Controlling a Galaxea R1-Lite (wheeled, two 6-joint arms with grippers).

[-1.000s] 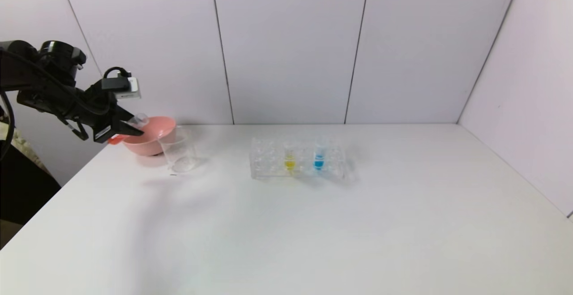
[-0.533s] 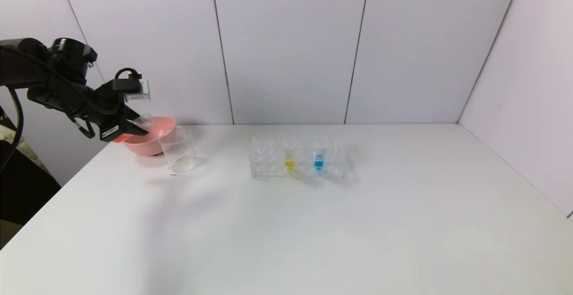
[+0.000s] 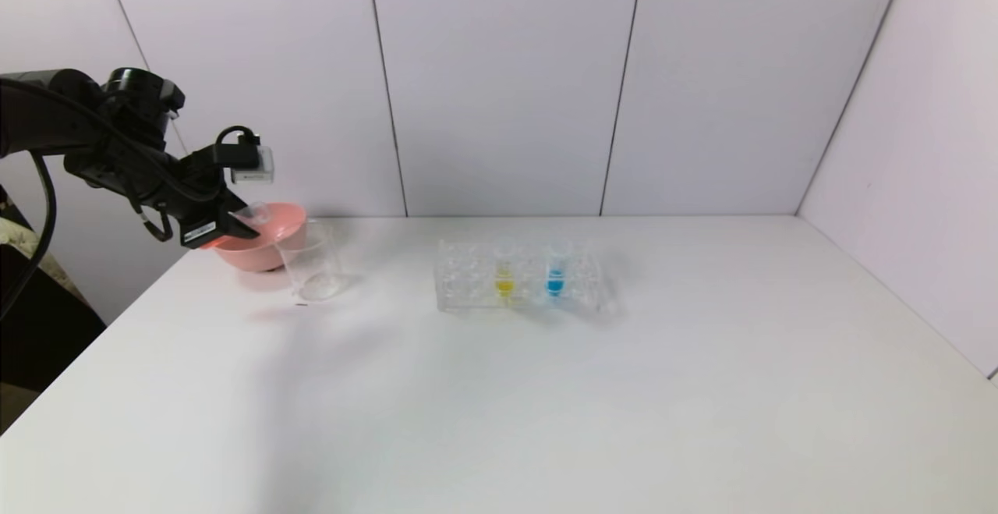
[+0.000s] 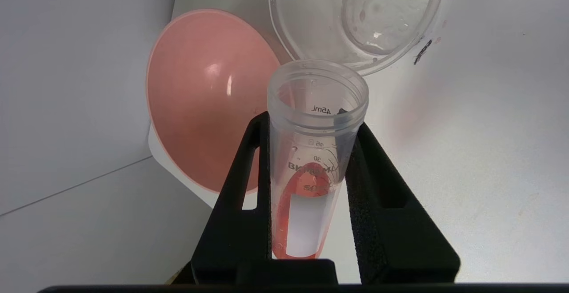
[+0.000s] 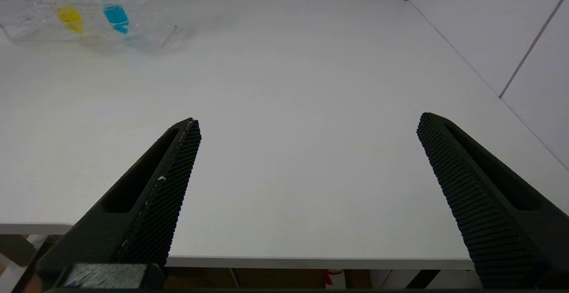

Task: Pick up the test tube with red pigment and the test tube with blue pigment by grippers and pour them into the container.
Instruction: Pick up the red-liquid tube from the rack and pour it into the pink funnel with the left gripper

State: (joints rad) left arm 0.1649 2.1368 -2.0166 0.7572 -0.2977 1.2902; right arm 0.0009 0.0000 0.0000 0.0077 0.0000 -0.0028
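The left gripper point(image 4: 311, 150) squeezed the red tube point(image 4: 313, 150) tight, tipped over the pink bowl point(image 3: 269, 237) at the table's point(image 3: 499, 389) ten o'clock corner. Only the left wrist view showed the tube's open mouth, near the clear beaker point(image 4: 355, 17). The blue tube point(image 3: 555, 272) stood in the rack point(image 3: 468, 280), at three o'clock from the yellow tube point(image 3: 505, 276). The right gripper point(image 5: 306, 128), seen only by its own camera, was spread wide, holding nothing.
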